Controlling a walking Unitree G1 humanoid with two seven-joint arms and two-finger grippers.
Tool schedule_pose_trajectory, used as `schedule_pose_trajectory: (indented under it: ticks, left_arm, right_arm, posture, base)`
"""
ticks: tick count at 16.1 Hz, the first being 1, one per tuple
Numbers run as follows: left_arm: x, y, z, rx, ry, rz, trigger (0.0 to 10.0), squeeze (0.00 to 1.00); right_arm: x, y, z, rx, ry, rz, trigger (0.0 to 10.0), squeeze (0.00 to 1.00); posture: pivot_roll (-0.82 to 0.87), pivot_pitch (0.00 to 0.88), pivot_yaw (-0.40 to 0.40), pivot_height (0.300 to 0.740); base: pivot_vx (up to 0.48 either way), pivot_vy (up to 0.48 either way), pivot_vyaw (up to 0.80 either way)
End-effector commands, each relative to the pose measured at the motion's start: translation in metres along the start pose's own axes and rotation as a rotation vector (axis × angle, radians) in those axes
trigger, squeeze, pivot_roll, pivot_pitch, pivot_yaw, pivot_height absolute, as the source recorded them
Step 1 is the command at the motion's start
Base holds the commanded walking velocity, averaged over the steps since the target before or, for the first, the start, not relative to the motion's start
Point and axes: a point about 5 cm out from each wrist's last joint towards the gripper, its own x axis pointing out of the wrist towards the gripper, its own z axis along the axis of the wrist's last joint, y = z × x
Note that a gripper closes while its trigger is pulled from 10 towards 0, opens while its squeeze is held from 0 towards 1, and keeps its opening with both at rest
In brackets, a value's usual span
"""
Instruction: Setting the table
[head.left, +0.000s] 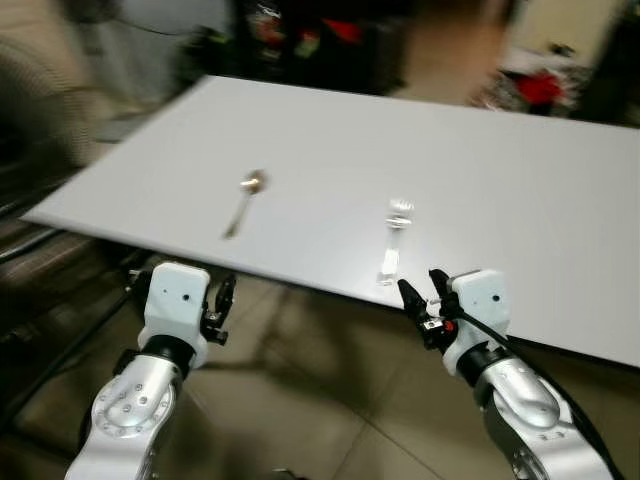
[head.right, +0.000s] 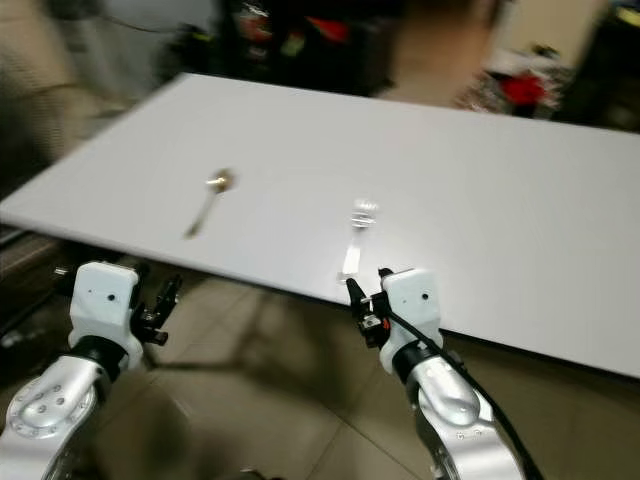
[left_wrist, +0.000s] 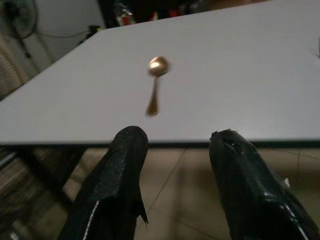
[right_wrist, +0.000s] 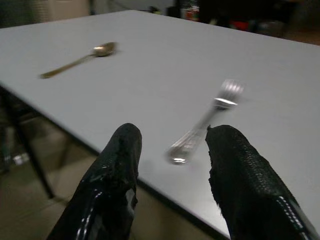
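Spoon (head.left: 247, 198) and fork (head.left: 394, 238) lie on the big white table (head.left: 520, 190), well apart, with the spoon on the left and the fork on the right near the front edge. From the head camera, the left gripper (head.left: 224, 300) hangs in front of the table edge, on the spoon's side. The right gripper (head.left: 421, 300) is just above the level of the edge, close to the fork's handle end

From the left wrist, the two black fingers (left_wrist: 120, 175) are spread apart with nothing between them, and the gold spoon sits on the table ahead

From the right wrist, the black fingers (right_wrist: 115, 170) are also apart and hold nothing. The shiny fork lies just past them, with its handle end near the table edge
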Motion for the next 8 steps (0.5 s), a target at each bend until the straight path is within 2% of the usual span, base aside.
schedule_pose_trajectory:
  ticks: [1, 7, 8]
  left_arm:
    - [-0.0007, 0.0028, 0.0022, 0.03, -0.006, 0.026, 10.0, 0.0]
    - [0.004, 0.0047, 0.0079, 0.031, -0.017, 0.057, 10.0, 0.0]
    - [0.0056, 0.0047, 0.0105, 0.032, -0.028, 0.058, 10.0, 0.0]
  right_arm:
    - [0.0019, 0.003, 0.007, 0.011, -0.044, 0.032, 10.0, 0.0]
    - [0.0087, 0.0015, 0.0121, 0.021, -0.076, 0.053, 10.0, 0.0]
    - [0.0103, -0.0008, 0.0122, 0.056, -0.076, 0.035, 10.0, 0.0]
  posture:
    - [-0.05, 0.0, 0.04, 0.74]
    - [-0.04, 0.0, 0.028, 0.74]
    - [-0.04, 0.0, 0.03, 0.74]
  base:
    - [0.0, 0.33, 0.8]
    - [0.0, 0.321, 0.8]
    - [0.0, 0.307, 0.8]
